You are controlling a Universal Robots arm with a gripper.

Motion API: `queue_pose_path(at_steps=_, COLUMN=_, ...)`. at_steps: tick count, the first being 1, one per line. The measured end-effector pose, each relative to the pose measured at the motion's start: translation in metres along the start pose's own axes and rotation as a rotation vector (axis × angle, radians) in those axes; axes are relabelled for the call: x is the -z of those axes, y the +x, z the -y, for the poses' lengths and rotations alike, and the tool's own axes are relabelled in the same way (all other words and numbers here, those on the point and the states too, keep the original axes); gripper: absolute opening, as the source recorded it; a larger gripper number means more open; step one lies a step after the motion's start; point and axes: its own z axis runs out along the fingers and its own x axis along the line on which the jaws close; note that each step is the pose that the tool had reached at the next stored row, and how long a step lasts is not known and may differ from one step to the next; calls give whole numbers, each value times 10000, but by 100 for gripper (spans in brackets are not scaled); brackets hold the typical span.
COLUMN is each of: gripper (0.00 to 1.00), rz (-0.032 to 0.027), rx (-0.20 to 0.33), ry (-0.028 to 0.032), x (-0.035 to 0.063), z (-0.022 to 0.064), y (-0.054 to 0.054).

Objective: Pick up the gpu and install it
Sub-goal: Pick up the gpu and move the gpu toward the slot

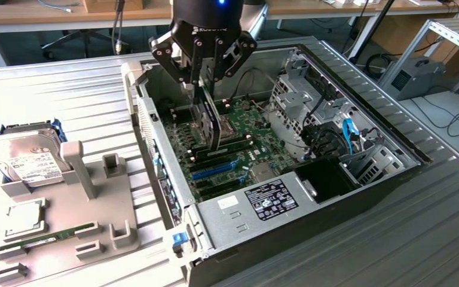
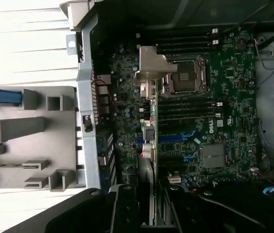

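Dark-boarded and silver-bracketed, the gpu (image 1: 208, 122) hangs edge-down directly beneath my gripper (image 1: 205, 84), fingers clamped on its top edge, so pickup is done, while seating it into the motherboard (image 1: 253, 128) below looks unfinished.

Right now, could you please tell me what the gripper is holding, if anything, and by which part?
The gripper holds the gpu by its top edge, the card hanging on edge over the motherboard.

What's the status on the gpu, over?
Gripper shut on gpu. Held edge-down over motherboard inside open case. Nothing seen blocking the slots.
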Motion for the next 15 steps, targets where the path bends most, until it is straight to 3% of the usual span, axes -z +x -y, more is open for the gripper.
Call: queue_pose_path(at_steps=15, gripper=26, rz=0, rx=0, ry=4, x=-11, z=-7, y=-66)
